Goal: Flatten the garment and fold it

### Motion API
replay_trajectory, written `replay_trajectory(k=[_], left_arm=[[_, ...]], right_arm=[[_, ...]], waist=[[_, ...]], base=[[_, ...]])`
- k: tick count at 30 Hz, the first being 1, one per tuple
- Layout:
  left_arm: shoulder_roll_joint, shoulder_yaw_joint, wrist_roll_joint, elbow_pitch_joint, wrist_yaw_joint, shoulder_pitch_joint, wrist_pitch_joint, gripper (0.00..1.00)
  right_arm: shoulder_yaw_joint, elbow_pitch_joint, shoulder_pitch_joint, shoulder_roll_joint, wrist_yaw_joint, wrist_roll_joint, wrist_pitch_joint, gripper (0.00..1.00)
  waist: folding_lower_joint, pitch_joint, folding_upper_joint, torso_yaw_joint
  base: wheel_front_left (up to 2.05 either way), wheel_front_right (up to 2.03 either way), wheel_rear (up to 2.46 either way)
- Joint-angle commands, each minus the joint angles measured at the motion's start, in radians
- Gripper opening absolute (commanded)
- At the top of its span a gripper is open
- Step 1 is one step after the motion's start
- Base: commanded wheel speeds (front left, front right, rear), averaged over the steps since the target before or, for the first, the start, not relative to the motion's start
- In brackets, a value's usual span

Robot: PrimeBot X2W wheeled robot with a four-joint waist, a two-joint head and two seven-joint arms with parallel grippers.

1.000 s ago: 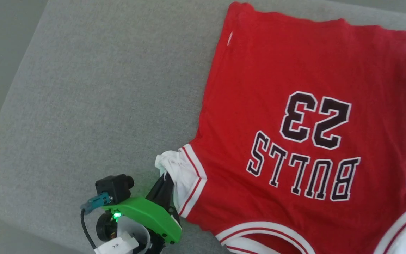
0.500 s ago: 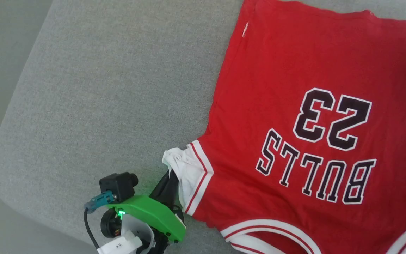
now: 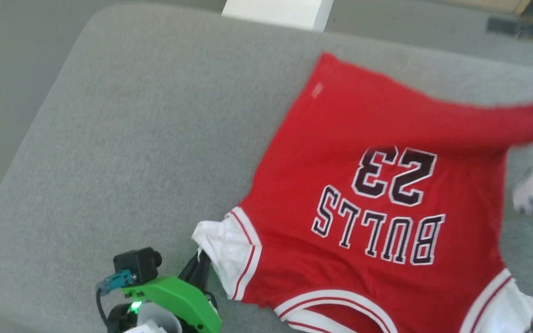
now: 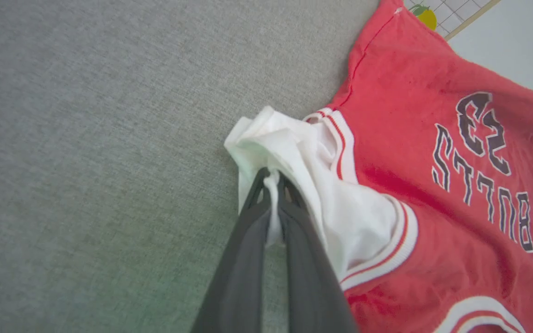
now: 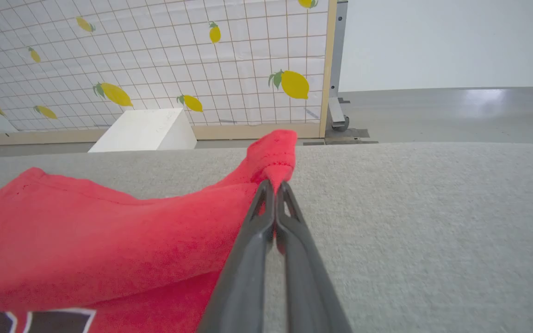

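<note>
garment [image 3: 340, 138] far edge blurred, neckline cut off

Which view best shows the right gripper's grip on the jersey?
Right wrist view: the right gripper is shut on a red corner of the jersey, close and sharp. Head view has it blurred at the frame's edge; left wrist view shows the raised hem.

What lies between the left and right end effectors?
The garment itself. The left end effector pinches its bunched white part and the right end effector a red corner. In the head view its lettered red body spans the grey pad between them.
</note>
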Motion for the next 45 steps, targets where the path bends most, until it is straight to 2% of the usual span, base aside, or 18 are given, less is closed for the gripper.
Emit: replay_trajectory(k=[1,5,10,16,24,26,29,30,31,32,36,40,45], left_arm=[[0.015,0.009,-0.002,-0.011,0.01,0.014,0.007,0.0],[0.036,0.014,-0.005,-0.035,0.027,0.044,0.025,0.0],[0.057,0.017,-0.011,-0.063,0.042,0.076,0.045,0.0],[0.072,0.025,-0.014,-0.081,0.056,0.096,0.053,0.0],[0.072,0.026,-0.027,-0.082,0.059,0.11,0.057,0.0],[0.072,0.026,-0.027,-0.081,0.06,0.111,0.057,0.0],[0.071,0.026,-0.031,-0.078,0.06,0.114,0.056,0.0],[0.07,0.024,-0.032,-0.077,0.06,0.114,0.057,0.0],[0.07,0.022,-0.032,-0.076,0.059,0.113,0.058,0.0],[0.069,0.02,-0.033,-0.075,0.058,0.112,0.059,0.0],[0.071,0.011,-0.034,-0.071,0.052,0.109,0.068,0.0],[0.075,0.008,-0.034,-0.067,0.047,0.105,0.072,0.0],[0.075,0.007,-0.034,-0.063,0.044,0.095,0.07,0.0]], right_arm=[[-0.018,-0.029,0.052,0.006,-0.002,0.005,-0.007,0.0],[-0.068,-0.113,0.186,0.032,-0.002,0.006,0.034,0.0],[-0.114,-0.205,0.334,0.045,-0.002,0.019,0.175,0.0],[-0.116,-0.221,0.465,0.046,-0.002,0.105,0.395,0.0],[-0.088,-0.218,0.56,0.046,-0.002,0.18,0.663,0.0],[-0.076,-0.225,0.573,0.046,-0.002,0.196,0.697,0.0],[-0.074,-0.246,0.575,0.046,-0.002,0.207,0.672,0.0],[-0.077,-0.258,0.573,0.046,-0.002,0.205,0.637,0.19],[-0.076,-0.268,0.571,0.046,-0.002,0.199,0.601,0.67],[-0.074,-0.276,0.564,0.046,-0.002,0.192,0.556,1.0],[-0.045,-0.28,0.508,0.046,-0.002,0.193,0.375,1.0],[0.056,-0.305,0.439,0.046,-0.002,0.125,0.186,1.0],[0.208,-0.287,0.319,0.044,-0.002,0.072,0.044,1.0]], waist=[[-0.0001,-0.109,0.0,-0.069],[-0.0001,-0.153,0.0,-0.104],[-0.0001,-0.18,0.0,-0.141],[-0.0001,-0.189,0.0,-0.171],[-0.0001,-0.197,0.0,-0.193],[-0.0001,-0.198,0.0,-0.195],[-0.0001,-0.199,0.0,-0.198],[-0.0001,-0.2,0.0,-0.198],[-0.0001,-0.2,0.0,-0.198],[-0.0001,-0.2,0.0,-0.197],[-0.0001,-0.197,0.0,-0.195],[-0.0001,-0.189,0.0,-0.189],[-0.0001,-0.171,0.0,-0.178]], base=[[0.0,0.0,0.0],[0.0,0.0,0.0],[0.0,0.0,0.0],[0.0,0.0,0.0],[0.0,0.0,0.0],[0.0,0.0,0.0],[0.0,0.0,0.0],[0.0,0.0,0.0],[0.0,0.0,0.0],[0.0,0.0,0.0],[0.0,0.0,0.0],[0.0,0.0,0.0],[0.0,0.0,0.0]])
